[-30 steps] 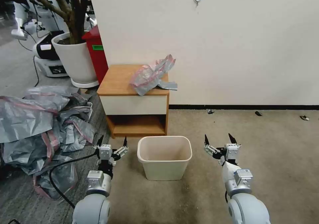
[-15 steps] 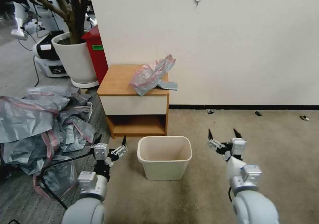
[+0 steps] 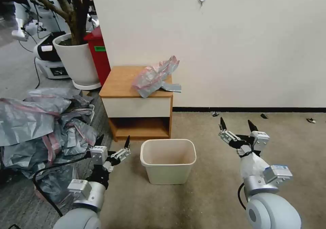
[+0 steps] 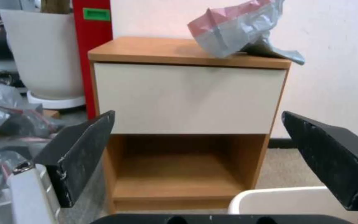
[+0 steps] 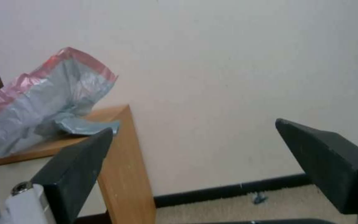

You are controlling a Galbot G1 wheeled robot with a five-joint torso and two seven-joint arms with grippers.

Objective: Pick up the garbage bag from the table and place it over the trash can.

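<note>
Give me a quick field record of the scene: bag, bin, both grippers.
garbage bag: crumpled on the table, one corner overhanging the front-right edge
trash can: upright on the carpet before the table, unlined
left gripper: open, raised, left of the can
right gripper: open, right of the can, holding nothing

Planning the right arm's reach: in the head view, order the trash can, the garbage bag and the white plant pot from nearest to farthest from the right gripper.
From the right gripper:
1. Trash can, on the floor to its left.
2. Garbage bag, on the table by the wall.
3. White plant pot, far left, past the table.
</note>
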